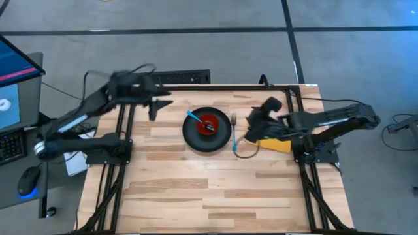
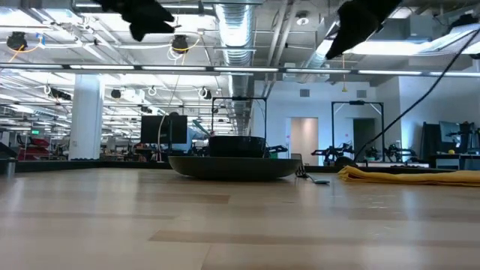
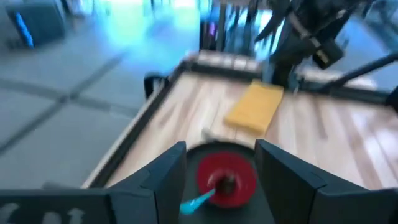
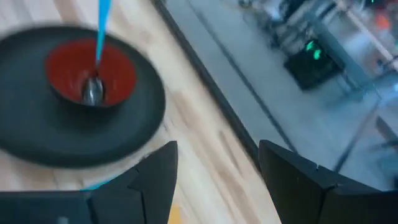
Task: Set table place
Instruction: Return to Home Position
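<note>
**Now: the place is laid by the back edge, and both grippers are up and empty**

You have the whole set lying in the back half of the table (image 1: 196,196), that is, the half farthest from the low camera. The black plate (image 1: 193,136) sits about midway along the back edge and a little in from it. The red bowl (image 1: 210,124) stands on the plate, roughly at its centre. The spoon (image 1: 194,117) has its metal end down in the bowl, and its blue handle leans out over the plate towards the back-left corner. The fork (image 1: 234,134) lies flat on the wood just beside the plate's rim on the side of the right edge, running roughly parallel to that edge. The yellow napkin (image 1: 279,145) lies flat beyond the fork, nearer the right edge, and apart from the plate.

Your left gripper (image 3: 221,146) hangs in the air over the back-left part of the table, well off the plate on its left-edge side. Its fingers (image 3: 165,177) are part open with nothing between them.

Your right gripper (image 4: 217,144) is raised above the table between the fork and the napkin, over the napkin's inner end. It too is part open and carries nothing. The low view shows both arms high above the tabletop.
</note>
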You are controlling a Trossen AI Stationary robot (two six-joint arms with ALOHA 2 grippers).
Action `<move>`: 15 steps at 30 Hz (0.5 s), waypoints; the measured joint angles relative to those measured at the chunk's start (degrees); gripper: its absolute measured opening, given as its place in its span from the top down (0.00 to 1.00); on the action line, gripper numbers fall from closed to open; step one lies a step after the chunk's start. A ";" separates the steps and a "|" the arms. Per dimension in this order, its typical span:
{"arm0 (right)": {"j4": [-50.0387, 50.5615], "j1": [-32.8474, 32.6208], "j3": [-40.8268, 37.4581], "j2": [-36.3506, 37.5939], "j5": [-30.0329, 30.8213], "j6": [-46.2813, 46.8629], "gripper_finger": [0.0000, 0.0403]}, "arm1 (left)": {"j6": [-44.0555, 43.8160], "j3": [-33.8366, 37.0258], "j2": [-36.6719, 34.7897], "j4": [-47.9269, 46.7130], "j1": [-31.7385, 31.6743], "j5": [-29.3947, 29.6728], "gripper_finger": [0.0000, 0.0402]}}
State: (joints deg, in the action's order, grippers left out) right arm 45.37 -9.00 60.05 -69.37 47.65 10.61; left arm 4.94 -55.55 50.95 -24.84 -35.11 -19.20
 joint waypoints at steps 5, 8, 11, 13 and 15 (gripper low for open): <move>-11.97 -3.86 -11.36 12.70 0.17 -5.84 0.38 | -4.21 21.08 -18.03 21.31 0.60 0.07 0.55; -25.01 -3.87 -20.10 20.50 -1.35 -15.55 0.38 | -7.21 31.15 -27.92 29.97 0.61 0.02 0.55; -36.64 -0.90 -28.53 27.08 -10.33 -20.55 0.38 | -7.90 38.50 -36.54 31.39 0.60 0.17 0.55; -42.77 2.06 -33.35 30.90 -18.11 -21.14 0.38 | -9.03 42.54 -41.43 30.66 0.60 0.18 0.55; -47.01 5.34 -37.56 34.26 -23.62 -21.01 0.38 | -10.84 45.97 -45.09 30.40 0.60 0.60 0.55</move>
State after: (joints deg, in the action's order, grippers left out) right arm -1.64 -3.67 22.48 -35.11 24.04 -10.39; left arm -5.89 -9.59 5.86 5.57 -34.50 -18.60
